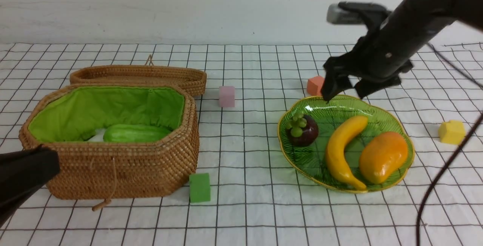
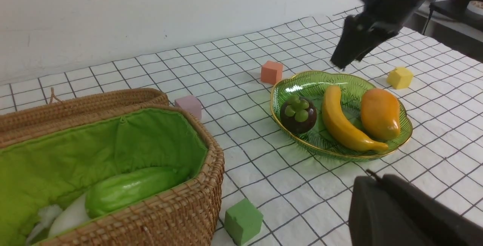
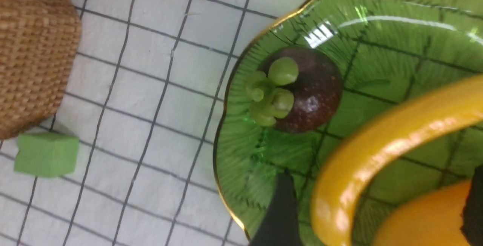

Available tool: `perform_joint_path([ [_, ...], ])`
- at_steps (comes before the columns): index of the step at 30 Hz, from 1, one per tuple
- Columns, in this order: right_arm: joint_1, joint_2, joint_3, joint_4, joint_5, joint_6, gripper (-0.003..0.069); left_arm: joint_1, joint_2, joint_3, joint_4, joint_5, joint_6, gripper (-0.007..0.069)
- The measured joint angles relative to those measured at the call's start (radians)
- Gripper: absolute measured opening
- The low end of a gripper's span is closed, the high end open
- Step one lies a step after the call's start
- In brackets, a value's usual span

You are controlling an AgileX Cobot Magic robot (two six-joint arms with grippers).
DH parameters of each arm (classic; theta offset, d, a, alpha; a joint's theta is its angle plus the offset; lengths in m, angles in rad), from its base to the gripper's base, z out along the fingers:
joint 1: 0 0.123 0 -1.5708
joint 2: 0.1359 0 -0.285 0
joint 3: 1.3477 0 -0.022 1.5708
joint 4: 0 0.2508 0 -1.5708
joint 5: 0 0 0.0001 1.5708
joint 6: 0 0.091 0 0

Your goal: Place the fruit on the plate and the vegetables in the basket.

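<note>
Fruit is sitting on the plate (image 1: 400,125): mangosteen (image 1: 303,129), banana (image 1: 341,151) and mango (image 1: 383,156) are all lying inside its rim, side by side, so that half of the job is looking finished. The basket (image 1: 120,170) is holding the gourd (image 1: 134,133) with something white (image 2: 69,217) tucked beside it, probably the white vegetable. No carrot is showing in any view; whether it is lying hidden low in the basket cannot be told, so the vegetable half is looking mostly done at best.

The right gripper (image 1: 341,87) is hovering over the plate's far edge with jaws spread and nothing between them. The left gripper (image 2: 407,212) is raised high near the basket, jaws closed together, empty as far as can be seen.

The plate is showing as translucent green glass, leaf-ribbed, with a wavy gold rim. The fruit is looking smooth and glossy; the mangosteen is round and dark with a knobbly green cap. The basket is tightly woven tan rattan, eight-sided, lined with soft green cloth, its lid (image 1: 139,74) lying behind. Small matte cubes, green (image 1: 199,187), pink (image 1: 226,96), orange (image 1: 315,85) and yellow (image 1: 451,131), are scattered over the gridded cloth (image 1: 245,208).
</note>
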Motion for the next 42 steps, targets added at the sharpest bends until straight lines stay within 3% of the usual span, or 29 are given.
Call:
perform_joint_path([
  [3,0.000,-0.120,0.026,-0.066,0.086,0.032,0.0496,0.000,-0.046,0.013,0.000,-0.001,-0.001,-0.0003],
  [4,0.000,-0.223,0.079,-0.091,0.116,0.043,0.0421,0.000,-0.111,0.036,0.000,-0.009,-0.001,-0.0004],
  [8,0.000,-0.474,0.301,-0.101,0.135,0.070,0.0266,0.000,-0.271,0.135,0.000,-0.041,-0.002,-0.0013],
  [15,0.000,-0.943,0.718,-0.086,0.047,0.194,0.0109,0.000,-0.438,0.293,0.000,-0.152,-0.002,-0.0013],
  [27,0.000,-1.597,1.202,-0.110,-0.243,0.387,0.0090,0.000,-0.442,0.395,0.000,-0.173,-0.002,-0.0013],
  [36,0.000,-1.650,1.350,-0.130,-0.335,0.412,0.0122,0.000,-0.442,0.399,0.000,-0.168,-0.002,-0.0013],
  [42,0.000,-1.650,1.378,-0.185,-0.385,0.414,0.0101,0.000,-0.442,0.399,0.000,-0.166,-0.002,-0.0013],
])
